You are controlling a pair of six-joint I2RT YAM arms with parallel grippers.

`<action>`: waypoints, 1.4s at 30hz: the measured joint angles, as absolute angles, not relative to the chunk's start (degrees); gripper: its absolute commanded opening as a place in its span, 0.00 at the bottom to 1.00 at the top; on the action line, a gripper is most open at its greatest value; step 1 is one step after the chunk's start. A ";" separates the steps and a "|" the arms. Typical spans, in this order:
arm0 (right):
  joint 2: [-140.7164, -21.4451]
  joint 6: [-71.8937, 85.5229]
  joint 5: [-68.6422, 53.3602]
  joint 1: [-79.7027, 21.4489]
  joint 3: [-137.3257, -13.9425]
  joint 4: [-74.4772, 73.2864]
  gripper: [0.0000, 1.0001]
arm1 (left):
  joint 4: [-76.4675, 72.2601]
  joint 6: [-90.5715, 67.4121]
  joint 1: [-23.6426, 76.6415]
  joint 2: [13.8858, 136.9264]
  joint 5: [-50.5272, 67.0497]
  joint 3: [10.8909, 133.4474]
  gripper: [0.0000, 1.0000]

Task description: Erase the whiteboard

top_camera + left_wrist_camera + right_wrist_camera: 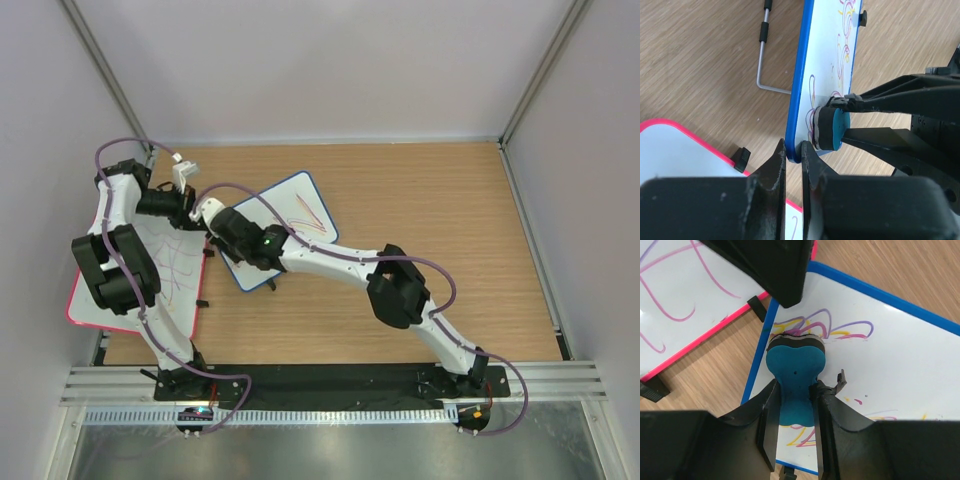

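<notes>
Firstly, from above, the small whiteboard with the dark blue rounded frame (298, 205) lies turned at an angle on the left half of the brown wooden table (430, 240). It is just beside the larger pink-framed whiteboard with purple lines (172, 292), which is at the left edge. The left arm (113, 212) and the right arm (330, 262) both reach to the left end of the blue board.

Next, in the left wrist view, the left gripper (794, 151) has its jaws nearly pressed together, pinching the corner of the blue frame. A bent grey metal wire (760, 64) lies on the wood beside the board.

Finally, in the right wrist view, the right gripper (795, 386) pinches a teal eraser with a black felt pad (795, 360). The pad rests on the white surface, on the purple, red and yellow scribbles (847, 330).
</notes>
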State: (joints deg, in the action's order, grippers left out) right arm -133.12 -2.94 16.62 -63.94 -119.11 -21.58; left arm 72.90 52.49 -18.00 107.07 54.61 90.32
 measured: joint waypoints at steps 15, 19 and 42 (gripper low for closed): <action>-136.35 -1.06 20.14 -60.88 -128.42 -21.69 0.01 | 72.60 52.49 -17.67 106.54 55.20 90.32 0.00; -133.73 0.69 20.67 -60.95 -121.80 -16.58 0.01 | 72.47 52.47 -17.61 106.54 54.78 90.32 0.00; -131.33 4.67 23.92 -63.61 -115.96 -21.10 0.01 | 72.47 52.49 -17.58 106.10 54.87 90.32 0.00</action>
